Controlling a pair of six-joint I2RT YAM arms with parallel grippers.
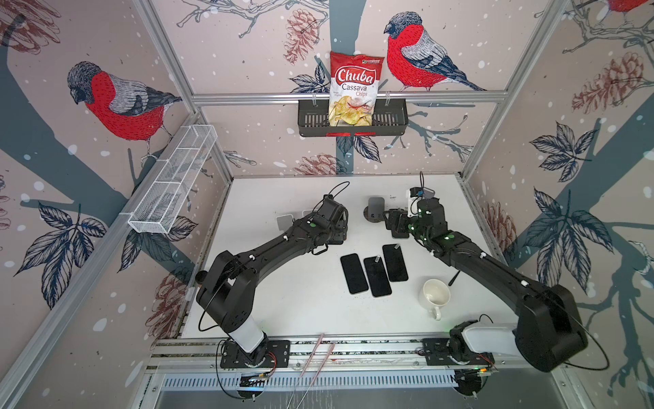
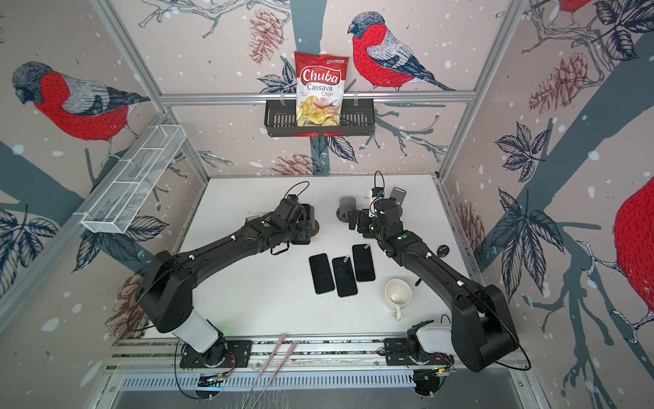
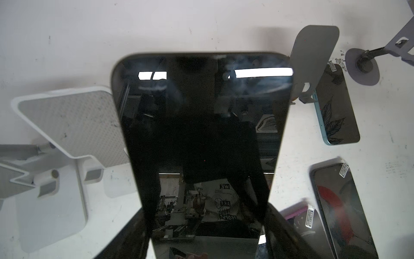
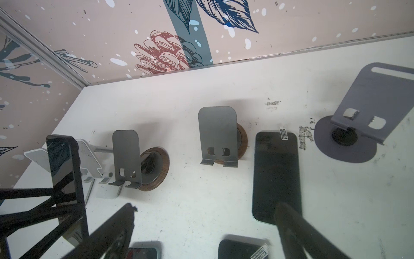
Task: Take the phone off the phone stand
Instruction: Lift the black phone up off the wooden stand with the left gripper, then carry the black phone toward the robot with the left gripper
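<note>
Black glass fills the left wrist view: the phone [image 3: 201, 134] is pinched at its lower end by the left claw [image 3: 206, 235], one finger on each long edge. Its long axis runs straight out from the claw, screen toward the wrist camera, and in the right wrist view it stands nearly upright. Contact with any stand is hidden. The left arm reaches forward with its elbow bent, its wrist well beyond and left of the white mug [image 1: 436, 292]. The right arm stretches past the mug, its claw [image 4: 201, 224] spread wide and holding nothing.

Count: one mug; three flat phones [image 1: 377, 276] side by side on the desk [image 1: 283, 301], just left of the mug; five stands beyond it: two white stands [image 4: 89, 161], two grey stands [image 4: 217, 134] on wooden discs, one lilac-grey stand [image 4: 380, 94].
</note>
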